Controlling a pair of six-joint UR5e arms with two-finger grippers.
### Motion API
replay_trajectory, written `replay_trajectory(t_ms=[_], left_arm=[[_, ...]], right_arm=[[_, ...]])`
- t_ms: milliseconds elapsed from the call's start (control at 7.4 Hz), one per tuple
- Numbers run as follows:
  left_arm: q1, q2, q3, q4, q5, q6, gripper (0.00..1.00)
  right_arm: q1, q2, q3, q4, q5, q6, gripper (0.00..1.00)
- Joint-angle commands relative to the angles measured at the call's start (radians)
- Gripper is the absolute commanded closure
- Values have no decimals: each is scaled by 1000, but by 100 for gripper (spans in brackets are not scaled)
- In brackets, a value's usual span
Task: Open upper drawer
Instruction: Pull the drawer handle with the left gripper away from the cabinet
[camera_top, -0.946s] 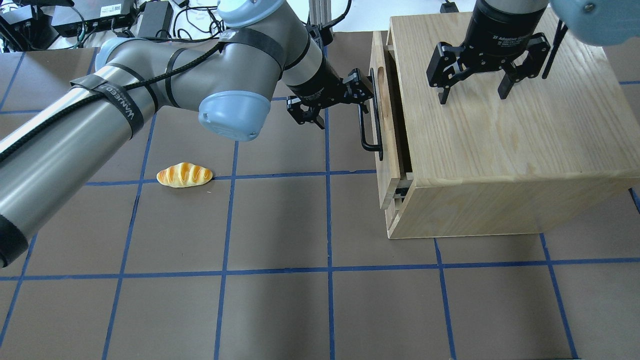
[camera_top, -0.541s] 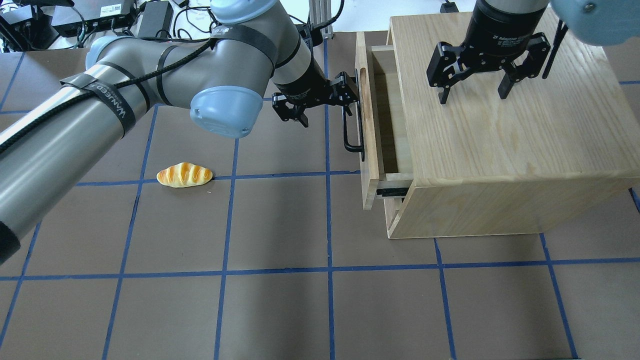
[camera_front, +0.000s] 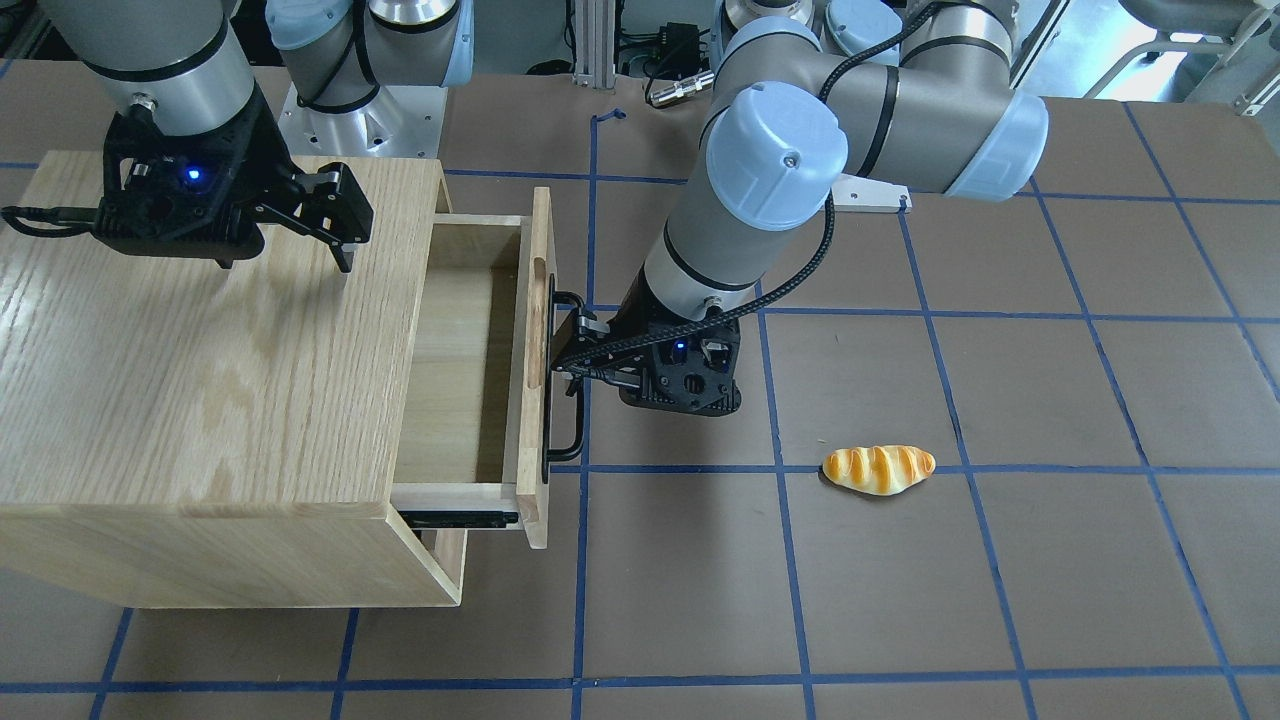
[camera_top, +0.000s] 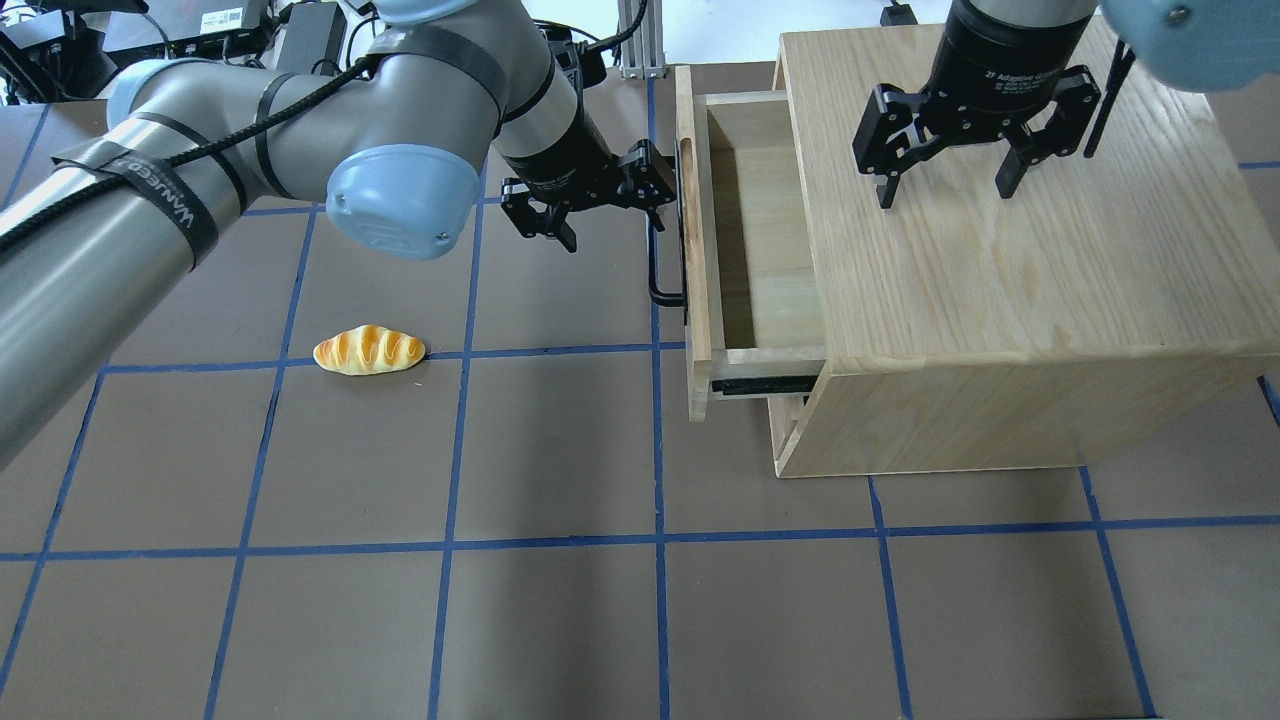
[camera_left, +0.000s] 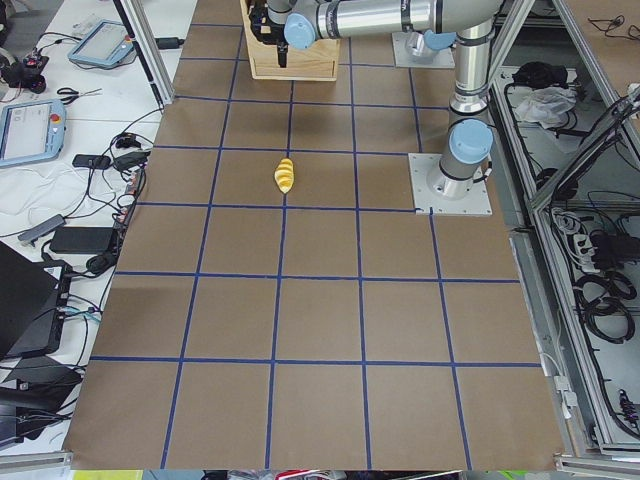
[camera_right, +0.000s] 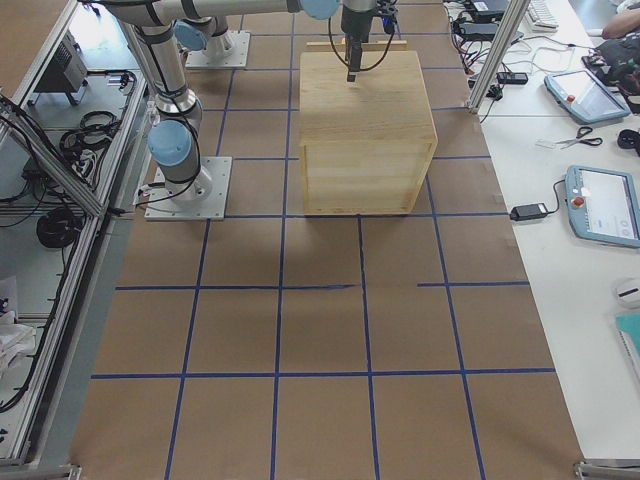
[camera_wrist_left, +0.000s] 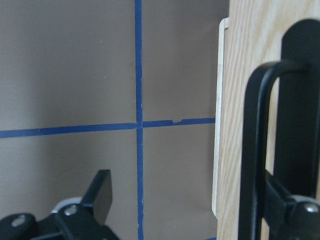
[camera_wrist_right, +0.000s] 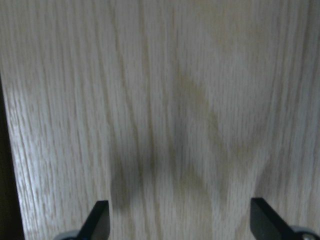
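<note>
The upper drawer (camera_top: 765, 230) stands pulled well out of the oak cabinet (camera_top: 1000, 300), its empty inside showing, also in the front-facing view (camera_front: 455, 350). Its black bar handle (camera_top: 655, 265) faces my left arm. My left gripper (camera_top: 610, 210) is open, with one finger hooked behind the handle bar (camera_wrist_left: 252, 150) and the other finger (camera_wrist_left: 100, 192) out over the table. My right gripper (camera_top: 947, 190) is open, its fingertips above the cabinet top (camera_wrist_right: 180, 125).
A toy bread roll (camera_top: 368, 350) lies on the brown table to the left of the drawer in the top view, and to its right in the front-facing view (camera_front: 878, 469). The black side rail (camera_top: 765, 383) shows under the drawer. Blue tape lines grid the table.
My left gripper has moved left with the handle and the drawer has slid far out of the cabinet. The right gripper has stayed above the cabinet top.
</note>
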Motion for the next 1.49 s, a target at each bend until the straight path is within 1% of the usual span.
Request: replay_trajectory(t_ms=[0,405,676,1351], left_arm=[[38,24,-20,-10,0,44,0],[79,36,-23,-25,0,72,0],[111,44,-23,-57,0,116,0],[136,53,-22,-65,20,129,0]], right_arm=[[0,0,-1,0,0,0,0],[0,0,-1,0,0,0,0],[0,0,-1,0,0,-1,0],[0,0,-1,0,0,0,0]])
